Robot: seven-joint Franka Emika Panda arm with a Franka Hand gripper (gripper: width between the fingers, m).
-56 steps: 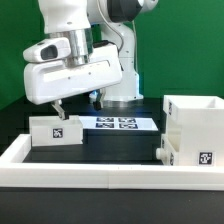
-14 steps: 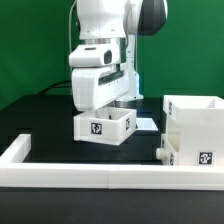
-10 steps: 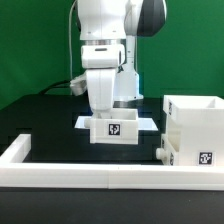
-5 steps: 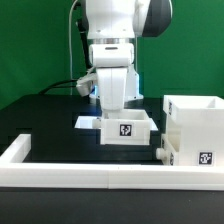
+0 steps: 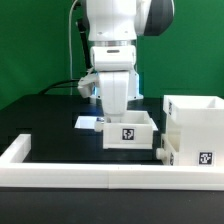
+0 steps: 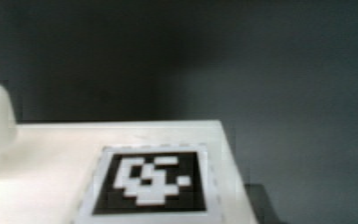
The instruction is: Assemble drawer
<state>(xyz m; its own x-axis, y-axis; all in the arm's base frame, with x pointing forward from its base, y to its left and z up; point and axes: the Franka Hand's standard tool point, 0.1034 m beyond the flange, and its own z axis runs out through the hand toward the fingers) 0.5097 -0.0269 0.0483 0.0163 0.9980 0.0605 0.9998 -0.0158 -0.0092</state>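
Observation:
A small open-topped white tray with a black-and-white tag on its front hangs just above the black table, close to the left of the tall white shell as seen in the exterior view. My gripper reaches down into the tray's back wall and is shut on it; the fingertips are hidden by the tray. The wrist view shows the tray's white wall and its tag right below the camera. A second tray sits low in the shell.
The long low white rail runs along the table's front and left edges. The marker board lies flat behind the tray. The shell carries a tag low on its front. Black table lies at the exterior view's left.
The tray was picked up at the exterior view's left and carried right. Over the last second it moved further right and slightly down, nearer the shell.

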